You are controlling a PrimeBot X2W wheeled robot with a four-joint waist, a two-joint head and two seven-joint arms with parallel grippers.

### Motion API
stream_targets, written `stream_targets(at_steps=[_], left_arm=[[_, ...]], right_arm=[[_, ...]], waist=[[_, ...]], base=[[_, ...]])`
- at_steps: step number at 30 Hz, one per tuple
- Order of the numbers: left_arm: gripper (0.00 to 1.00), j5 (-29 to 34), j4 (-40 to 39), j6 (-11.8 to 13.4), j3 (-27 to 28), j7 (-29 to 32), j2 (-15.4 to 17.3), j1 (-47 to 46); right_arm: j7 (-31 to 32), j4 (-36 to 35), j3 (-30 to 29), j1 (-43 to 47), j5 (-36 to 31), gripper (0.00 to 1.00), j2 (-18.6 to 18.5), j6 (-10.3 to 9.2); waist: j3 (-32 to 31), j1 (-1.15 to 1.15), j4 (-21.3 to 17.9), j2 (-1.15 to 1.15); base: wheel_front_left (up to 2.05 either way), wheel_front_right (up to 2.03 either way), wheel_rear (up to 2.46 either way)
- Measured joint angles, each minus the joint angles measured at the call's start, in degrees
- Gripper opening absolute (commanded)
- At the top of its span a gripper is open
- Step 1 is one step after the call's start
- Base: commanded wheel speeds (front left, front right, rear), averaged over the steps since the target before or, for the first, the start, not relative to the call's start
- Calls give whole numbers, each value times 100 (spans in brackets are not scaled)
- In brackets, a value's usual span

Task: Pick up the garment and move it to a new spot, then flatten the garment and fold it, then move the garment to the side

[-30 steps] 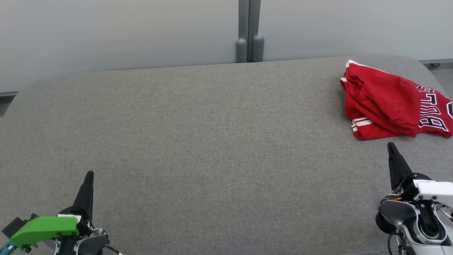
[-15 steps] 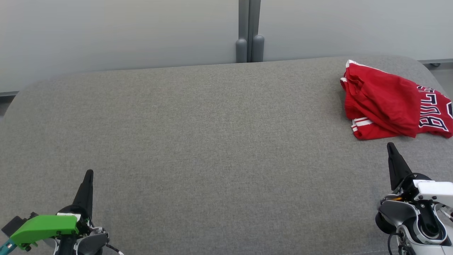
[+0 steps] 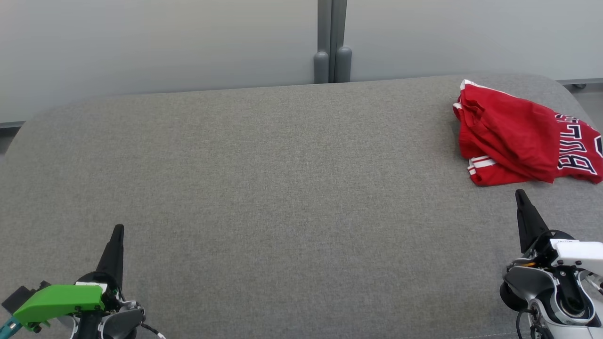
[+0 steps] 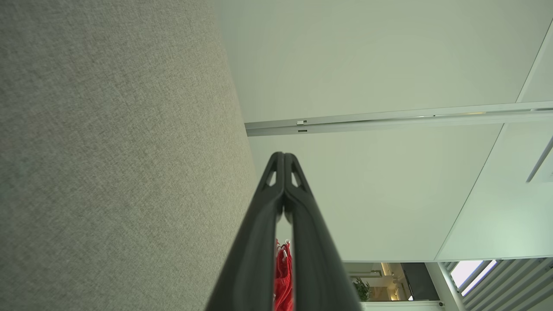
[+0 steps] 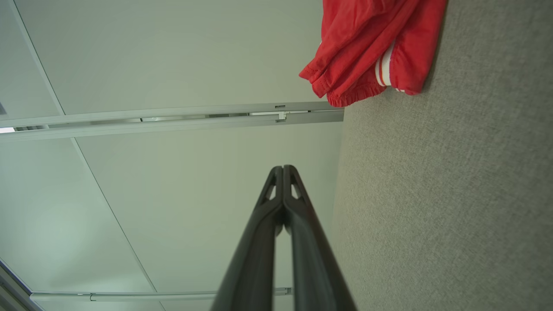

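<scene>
The garment (image 3: pixel 513 136) lies at about 2 o'clock on the padded surface (image 3: pixel 282 188), close to its far right corner. It is a thin, limp red jersey-type knit with white stripes at one hem, an elastic-gathered edge, and dark, white-outlined lettering on its right-hand portion. It sits as a compact, layered bundle with soft creases, not spread flat.

Judged from this layout, the bundle reads either as a loose fold already set aside or as a heap awaiting pickup; the pictures do not settle which. The layers are uneven, so a tidy fold cannot be confirmed.

The right gripper (image 3: pixel 519 193) stands at 5 o'clock of the surface, near the garment's closer edge but apart from the cloth; its two long dark fingers are pressed together tip to tip, holding nothing. The left gripper (image 3: pixel 118 229) rests at 7 o'clock, well apart from the garment; its fingers are likewise clenched and empty.

The padded surface is a matte, fine-grained grey weave with rounded corners. Behind it at 12 o'clock stand smooth pale wall panels (image 3: pixel 165 42), joined by a grey post (image 3: pixel 332 47).
</scene>
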Motion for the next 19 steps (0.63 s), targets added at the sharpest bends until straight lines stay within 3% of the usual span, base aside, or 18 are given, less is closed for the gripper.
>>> stream_targets(at_steps=[19], left_arm=[[0, 0, -5, 0, 5, 0, -4, -1]], right_arm=[[2, -2, -10, -1, -1, 0, 5, 1]], waist=[[1, 0, 0, 0]], base=[[0, 0, 0]])
